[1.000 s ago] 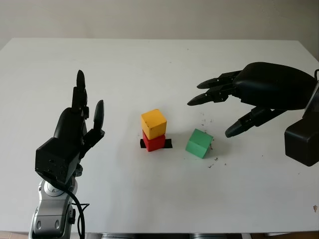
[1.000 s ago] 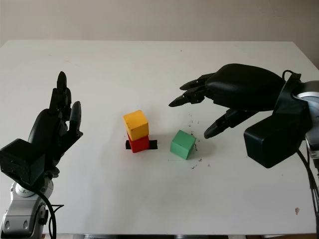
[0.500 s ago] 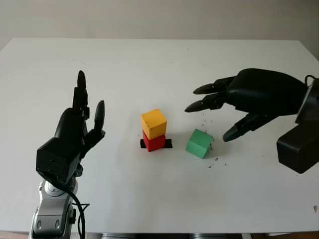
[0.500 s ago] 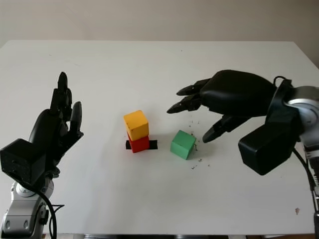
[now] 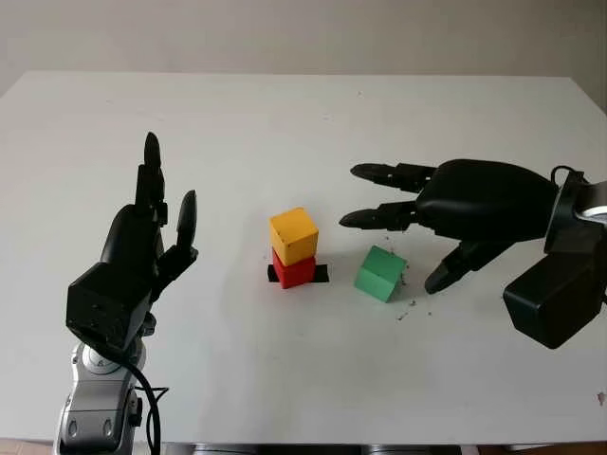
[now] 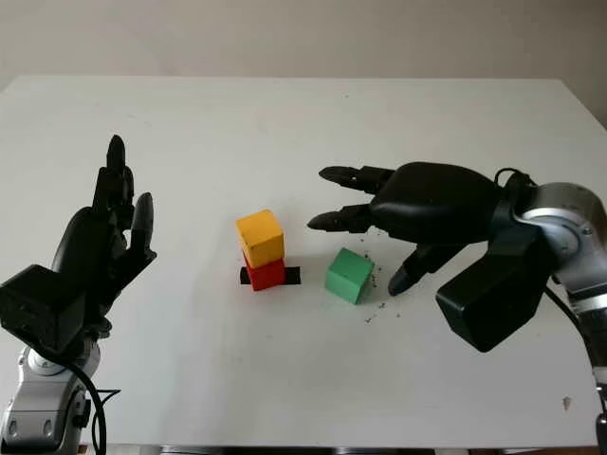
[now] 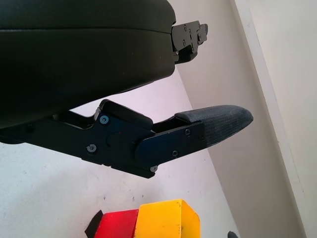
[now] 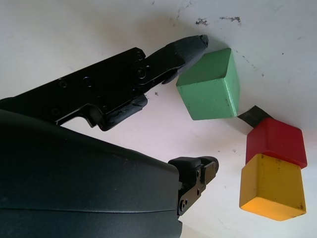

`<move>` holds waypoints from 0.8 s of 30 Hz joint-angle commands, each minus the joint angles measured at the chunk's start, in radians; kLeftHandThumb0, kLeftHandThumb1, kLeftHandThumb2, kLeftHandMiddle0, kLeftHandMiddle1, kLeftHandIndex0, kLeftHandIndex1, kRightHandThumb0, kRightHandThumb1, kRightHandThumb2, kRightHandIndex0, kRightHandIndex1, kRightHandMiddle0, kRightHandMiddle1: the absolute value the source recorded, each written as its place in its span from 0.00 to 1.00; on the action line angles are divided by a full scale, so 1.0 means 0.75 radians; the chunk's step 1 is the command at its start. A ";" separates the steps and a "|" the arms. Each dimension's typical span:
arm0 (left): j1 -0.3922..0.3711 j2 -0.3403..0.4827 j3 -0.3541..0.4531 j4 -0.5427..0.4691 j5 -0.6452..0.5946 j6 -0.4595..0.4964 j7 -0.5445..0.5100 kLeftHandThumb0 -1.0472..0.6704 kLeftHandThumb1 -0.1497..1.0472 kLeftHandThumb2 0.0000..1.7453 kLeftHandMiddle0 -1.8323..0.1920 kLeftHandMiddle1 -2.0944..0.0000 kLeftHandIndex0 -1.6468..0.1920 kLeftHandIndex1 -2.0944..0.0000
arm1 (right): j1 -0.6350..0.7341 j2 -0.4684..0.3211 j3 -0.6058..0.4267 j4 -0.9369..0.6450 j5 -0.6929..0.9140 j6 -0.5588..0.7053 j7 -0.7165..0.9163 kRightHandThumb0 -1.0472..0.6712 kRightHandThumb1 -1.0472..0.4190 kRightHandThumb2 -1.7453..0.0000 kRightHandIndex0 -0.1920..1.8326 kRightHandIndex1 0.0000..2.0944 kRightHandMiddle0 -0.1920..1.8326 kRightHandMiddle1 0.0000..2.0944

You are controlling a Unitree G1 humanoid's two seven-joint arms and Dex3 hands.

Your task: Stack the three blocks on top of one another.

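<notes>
A yellow block [image 5: 292, 234] sits on a red block [image 5: 294, 270], which stands on a strip of black tape at the table's middle. A green block [image 5: 379, 273] lies alone on the table just right of that stack. My right hand [image 5: 417, 218] hovers open over and behind the green block, two fingers reaching left past it and the thumb [image 5: 453, 267] low on its right side, not touching. In the right wrist view the thumb tip [image 8: 190, 47] is close beside the green block [image 8: 210, 90]. My left hand [image 5: 142, 246] is raised open at the left, apart from the stack.
The white table [image 5: 285, 133] reaches wide around the blocks. Small dark specks [image 5: 408, 308] lie scattered on it near the green block. The far table edge meets a pale wall.
My right hand has come down and moved left, closer over the green block, with its fingers stretched further toward the stack. The blocks and my left hand have stayed put.
</notes>
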State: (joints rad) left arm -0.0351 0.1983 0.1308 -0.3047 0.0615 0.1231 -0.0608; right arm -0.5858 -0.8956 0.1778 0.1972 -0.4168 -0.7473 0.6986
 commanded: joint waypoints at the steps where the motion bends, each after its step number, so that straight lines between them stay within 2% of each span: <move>1: 0.009 -0.001 0.009 -0.021 -0.006 -0.005 0.006 0.18 1.00 0.40 1.00 1.00 1.00 1.00 | 0.021 0.006 0.011 0.014 -0.010 -0.024 -0.031 0.28 0.14 0.97 0.04 0.03 0.27 0.04; 14: 0.012 0.007 0.012 -0.020 -0.016 0.002 0.000 0.18 1.00 0.40 1.00 1.00 1.00 1.00 | 0.021 0.066 0.056 0.242 -0.153 -0.205 -0.313 0.31 0.11 0.96 0.09 0.04 0.38 0.10; 24: 0.015 0.006 0.011 -0.026 -0.010 0.012 0.002 0.17 1.00 0.40 1.00 0.99 1.00 1.00 | -0.046 0.101 0.102 0.383 -0.233 -0.275 -0.455 0.32 0.07 0.96 0.12 0.03 0.38 0.16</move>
State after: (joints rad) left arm -0.0328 0.1982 0.1331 -0.3055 0.0549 0.1299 -0.0609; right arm -0.6023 -0.8258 0.2458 0.4716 -0.5870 -0.9440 0.3694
